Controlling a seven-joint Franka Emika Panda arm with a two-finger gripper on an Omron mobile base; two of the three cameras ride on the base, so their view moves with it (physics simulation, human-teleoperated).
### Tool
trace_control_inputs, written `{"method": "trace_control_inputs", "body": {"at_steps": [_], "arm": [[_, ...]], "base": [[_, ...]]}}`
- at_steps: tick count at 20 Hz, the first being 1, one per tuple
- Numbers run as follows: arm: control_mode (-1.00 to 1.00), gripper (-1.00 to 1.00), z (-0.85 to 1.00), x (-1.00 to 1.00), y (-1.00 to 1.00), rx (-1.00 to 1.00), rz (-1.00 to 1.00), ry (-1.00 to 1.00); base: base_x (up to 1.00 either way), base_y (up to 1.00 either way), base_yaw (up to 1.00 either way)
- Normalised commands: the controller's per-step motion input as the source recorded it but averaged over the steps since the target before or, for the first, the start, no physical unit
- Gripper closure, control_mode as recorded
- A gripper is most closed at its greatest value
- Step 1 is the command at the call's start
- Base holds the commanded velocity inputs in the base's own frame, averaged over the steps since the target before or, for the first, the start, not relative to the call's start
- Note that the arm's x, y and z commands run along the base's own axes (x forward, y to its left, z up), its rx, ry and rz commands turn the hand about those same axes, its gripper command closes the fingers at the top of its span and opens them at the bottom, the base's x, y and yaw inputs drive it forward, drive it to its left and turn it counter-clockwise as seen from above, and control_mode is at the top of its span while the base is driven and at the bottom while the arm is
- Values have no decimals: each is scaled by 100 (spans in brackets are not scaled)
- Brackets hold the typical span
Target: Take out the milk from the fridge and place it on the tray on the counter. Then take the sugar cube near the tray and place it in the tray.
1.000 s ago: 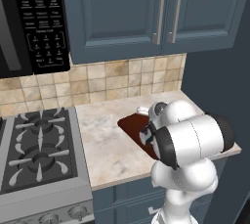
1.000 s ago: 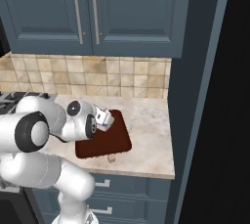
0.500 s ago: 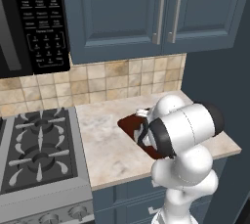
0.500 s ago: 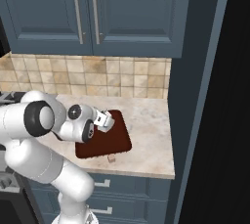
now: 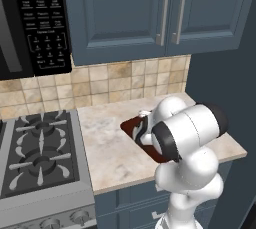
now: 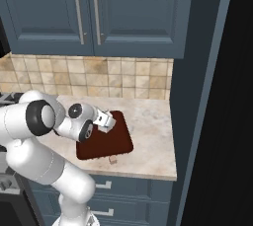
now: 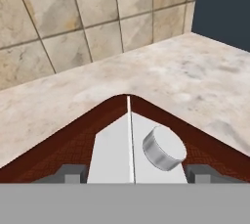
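"2 risks from here, as we read it," says one of us. "The small white gable-top milk carton (image 7: 117, 154) with its grey round cap sits between the gripper (image 7: 134, 173) fingertips, over a corner of the flat dark reddish-brown tray (image 7: 58, 154) on the beige marbled stone counter (image 6: 148, 121)."

"Do we have it clamped?"

"The fingertips look pressed against its 2 sides, so we take it as held. We cannot tell whether its base is down on the tray or hanging above it."

"Then that's risk 1. If we let go with air under it, a tall narrow carton could land on an edge and topple."

"Agreed. From the right base view it also looks tilted in the hand, which makes a clean landing less likely. And it sits toward the tray's back corner, so a tip outward could put it on the rim or off onto the stone."

"Risk 2?"

"The tiny pale sugar cube (image 6: 112, 161) lies just beside the tray's front edge, near the counter's lip. When we swing across for it, a careless sweep of the arm could clip the carton, or nudge the cube off the edge."
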Motion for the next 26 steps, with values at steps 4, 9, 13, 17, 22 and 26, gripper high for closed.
{"method": "trace_control_inputs", "body": {"at_steps": [4, 9, 13, 17, 22, 26], "arm": [[-100, -100, 4, -1, -3, 3, 0, 0], [-100, -100, 12, 0, -1, 1, 0, 0], [-100, -100, 25, -10, -5, 4, 0, 0], [-100, -100, 15, -15, -7, 3, 0, 0], [-100, -100, 19, -5, -7, 1, 0, 0], [-100, -100, 21, -2, -6, 0, 0, -2]], "base": [[0, 0, 0], [0, 0, 0], [0, 0, 0], [0, 0, 0], [0, 0, 0], [0, 0, 0]]}}
